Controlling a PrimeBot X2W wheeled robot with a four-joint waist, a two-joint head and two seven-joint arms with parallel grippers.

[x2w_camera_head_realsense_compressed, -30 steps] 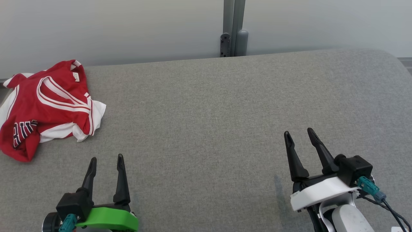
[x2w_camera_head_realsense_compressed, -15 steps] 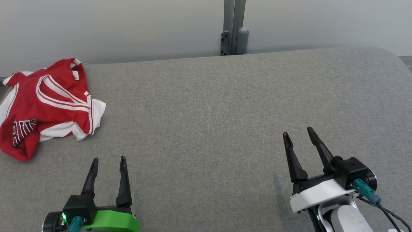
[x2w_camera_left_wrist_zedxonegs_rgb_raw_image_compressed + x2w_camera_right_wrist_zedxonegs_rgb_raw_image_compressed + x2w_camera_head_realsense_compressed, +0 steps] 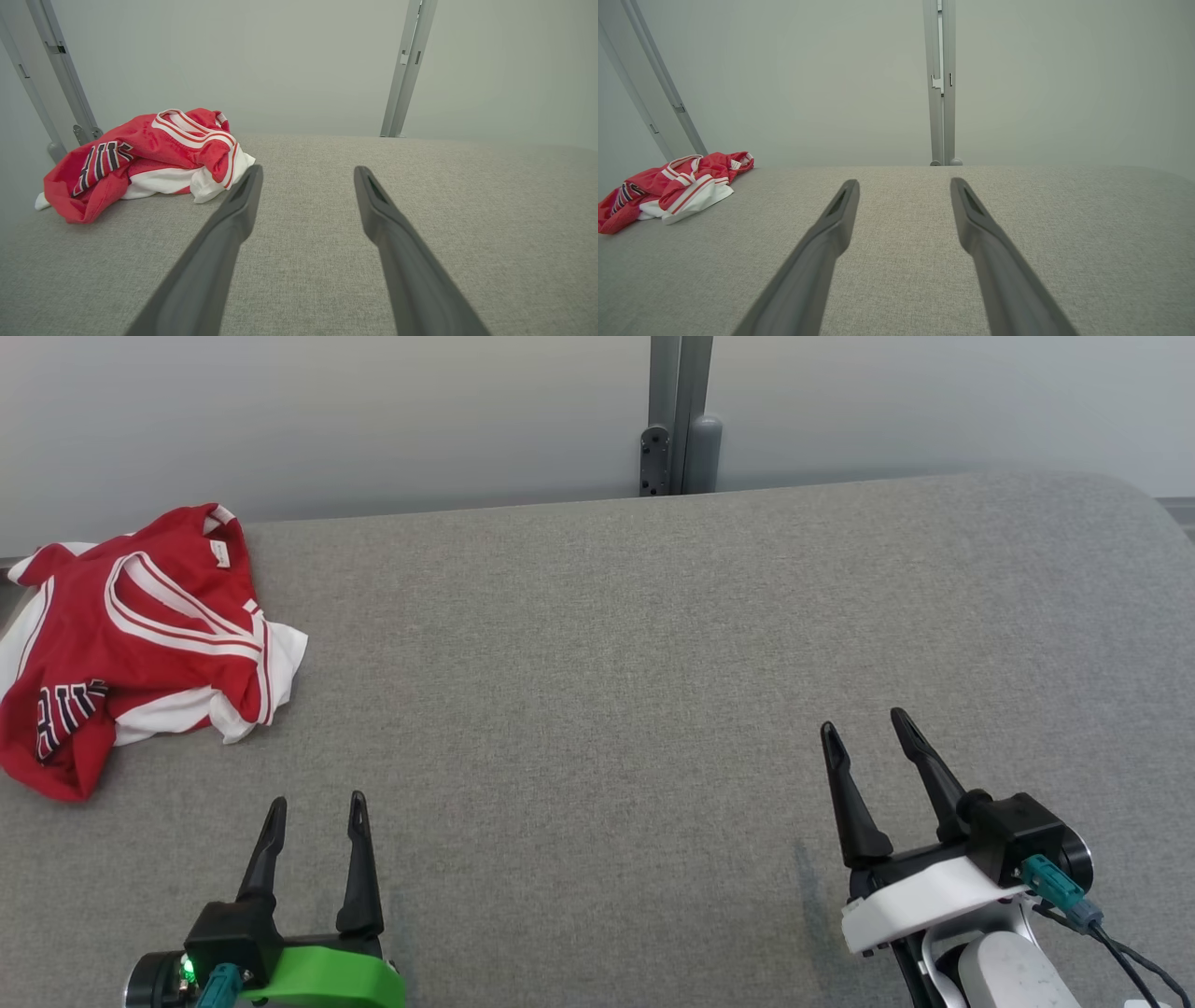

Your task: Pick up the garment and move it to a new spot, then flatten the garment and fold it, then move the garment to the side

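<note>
A red and white garment (image 3: 131, 644) lies crumpled at the far left of the grey padded surface (image 3: 607, 663), near its back edge. It also appears as the same heap (image 3: 145, 161) ahead and left of my left fingers, and small at the left (image 3: 672, 186) in the right wrist view. My left gripper (image 3: 316, 805) hovers open near the front edge, below and right of the garment, with nothing between its fingers. My right gripper (image 3: 864, 728) stands open at the lower right, far from the garment, holding nothing. Both pairs of fingers point away over bare fabric (image 3: 308, 175) (image 3: 903, 186).
A pale wall runs behind the surface, with a grey metal post (image 3: 677, 415) at its middle. Slanted metal rails (image 3: 60, 70) stand behind the garment at the left. The surface's right end curves off at the far right (image 3: 1148, 513).
The garment has not moved on the surface. My left gripper has stayed in place near the front edge. The view has shifted a little.
</note>
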